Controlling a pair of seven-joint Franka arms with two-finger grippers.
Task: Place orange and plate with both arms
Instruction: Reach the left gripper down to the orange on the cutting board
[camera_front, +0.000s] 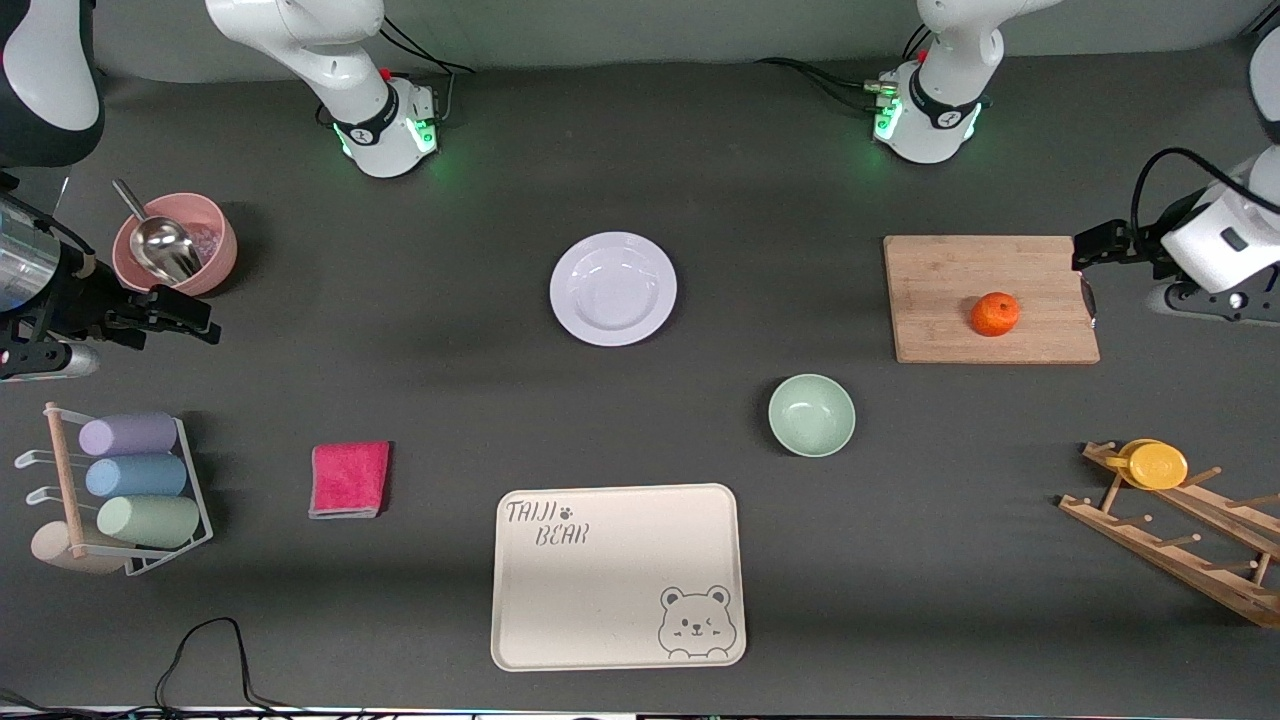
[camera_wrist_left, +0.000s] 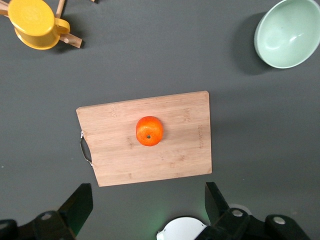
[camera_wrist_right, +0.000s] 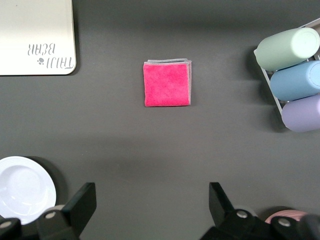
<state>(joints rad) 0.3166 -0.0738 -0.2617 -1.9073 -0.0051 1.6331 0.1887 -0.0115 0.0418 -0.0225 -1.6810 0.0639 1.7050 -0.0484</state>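
Orange (camera_front: 995, 314): small, round, bright, dimpled skin

Table (camera_front: 450, 400) dark grey, matt, cloth-like. Plate (camera_front: 613, 289) glossy white, smooth, faint lavender sheen. Orange (camera_front: 995, 314) dimpled skin, slight shine. Cutting board (camera_front: 960, 330) pale wood, visible grain, matt; thin metal handle (camera_wrist_left: 86, 150) at one end. Green bowl (camera_front: 811, 415) smooth, satin. Bear tray (camera_front: 600, 600) cream, matt, smooth. Pink cloth (camera_front: 349, 479) fuzzy, folded. Scoop (camera_front: 160, 243) polished metal, in smooth pink bowl (camera_front: 215, 255). Wooden rack (camera_front: 1180, 540) bare dowels; yellow cup (camera_front: 1152, 464) glossy plastic-looking. Both grippers' fingers (camera_wrist_left: 80, 205) (camera_wrist_right: 82, 202) black, matt.
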